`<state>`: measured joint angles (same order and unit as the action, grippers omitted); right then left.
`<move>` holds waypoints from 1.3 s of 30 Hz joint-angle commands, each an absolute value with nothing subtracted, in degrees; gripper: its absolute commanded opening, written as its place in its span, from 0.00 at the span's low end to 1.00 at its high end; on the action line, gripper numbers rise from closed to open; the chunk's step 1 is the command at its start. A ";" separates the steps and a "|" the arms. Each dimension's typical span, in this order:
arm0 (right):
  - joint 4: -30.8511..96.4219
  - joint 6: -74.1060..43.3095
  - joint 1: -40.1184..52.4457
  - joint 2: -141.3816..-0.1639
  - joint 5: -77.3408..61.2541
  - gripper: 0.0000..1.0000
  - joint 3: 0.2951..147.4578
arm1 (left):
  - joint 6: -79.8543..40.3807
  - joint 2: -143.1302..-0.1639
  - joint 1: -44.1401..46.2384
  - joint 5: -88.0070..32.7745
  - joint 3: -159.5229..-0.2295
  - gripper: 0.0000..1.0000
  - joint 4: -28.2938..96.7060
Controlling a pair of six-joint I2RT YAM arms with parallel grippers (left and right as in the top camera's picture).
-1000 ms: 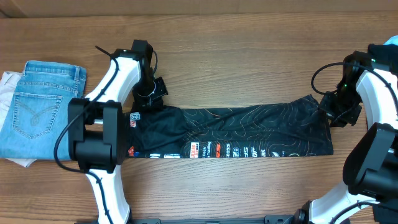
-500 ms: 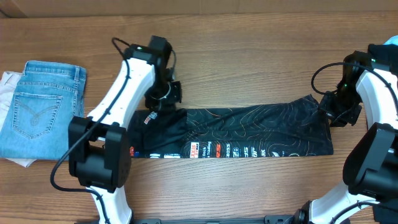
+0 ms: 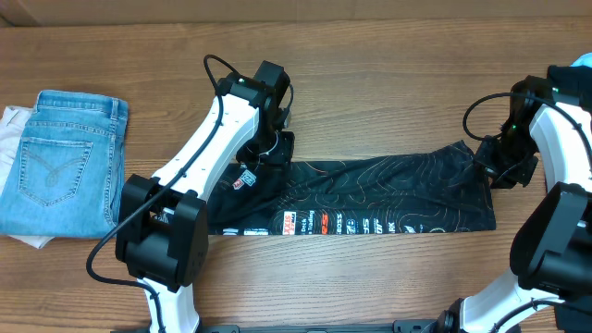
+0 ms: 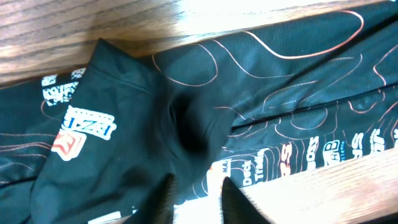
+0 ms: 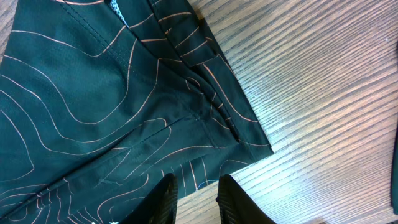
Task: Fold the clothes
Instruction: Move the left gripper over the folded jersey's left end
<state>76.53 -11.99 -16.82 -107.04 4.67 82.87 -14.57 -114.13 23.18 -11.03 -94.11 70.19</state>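
The jersey [image 3: 370, 194] lies as a long folded band across the middle of the table [image 3: 370, 83], its left end doubled over. The left arm slants up and rightward, with its gripper [image 3: 266, 155] pointing down over that doubled end, fingers a little apart and gripping nothing. The right arm arcs along the table's right edge. Its gripper [image 3: 499, 168] is at the jersey's upper right corner, fingers slightly parted and empty. Jeans [image 3: 60, 162] lie far left.
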 commanded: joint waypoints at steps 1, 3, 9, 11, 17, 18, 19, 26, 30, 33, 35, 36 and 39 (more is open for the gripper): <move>76.42 -12.21 -17.10 -105.97 4.21 0.27 83.64 | -13.87 -113.23 23.29 -10.02 -94.72 0.31 70.02; 76.42 -12.21 -17.10 -105.97 4.21 0.30 83.64 | -13.93 -113.23 23.16 -9.89 -94.72 0.31 69.82; 77.17 -11.53 -17.21 -105.97 4.45 0.56 83.64 | -14.17 -113.23 22.79 -9.87 -94.72 0.31 70.28; 77.34 -11.53 -17.72 -105.97 4.43 0.61 83.64 | -14.74 -113.23 22.79 -8.51 -94.70 0.30 71.16; 78.35 -11.60 -19.88 -105.97 3.81 0.64 83.64 | -21.67 -113.23 22.81 0.32 -93.06 0.25 69.95; 78.52 -11.60 -19.97 -105.97 3.77 0.64 83.64 | -22.81 -113.23 22.79 1.08 -92.38 0.23 68.93; 78.63 -11.60 -19.97 -105.97 3.77 0.64 83.64 | -24.01 -113.23 22.79 1.61 -91.61 0.20 67.90; 78.78 -11.57 -19.97 -105.97 3.77 0.64 83.64 | -30.83 -113.23 22.79 1.91 -84.36 0.11 61.23; 78.74 -11.57 -19.97 -105.97 3.77 0.64 83.64 | -31.44 -113.23 23.33 -3.97 -79.75 0.08 55.33; 78.76 -11.57 -19.97 -105.97 3.77 0.64 83.64 | -28.99 -113.23 24.49 -9.72 -77.95 0.07 52.69; 78.74 -11.60 -19.97 -105.97 3.77 0.64 83.64 | -26.79 -113.23 25.61 -11.09 -77.78 0.06 52.18; 78.74 -11.60 -19.97 -105.97 3.77 0.64 83.64 | -25.67 -113.23 26.37 -10.92 -77.78 0.06 52.16; 78.74 -11.60 -19.97 -105.97 3.77 0.64 83.64 | -24.53 -113.23 27.97 -9.13 -77.78 0.08 52.12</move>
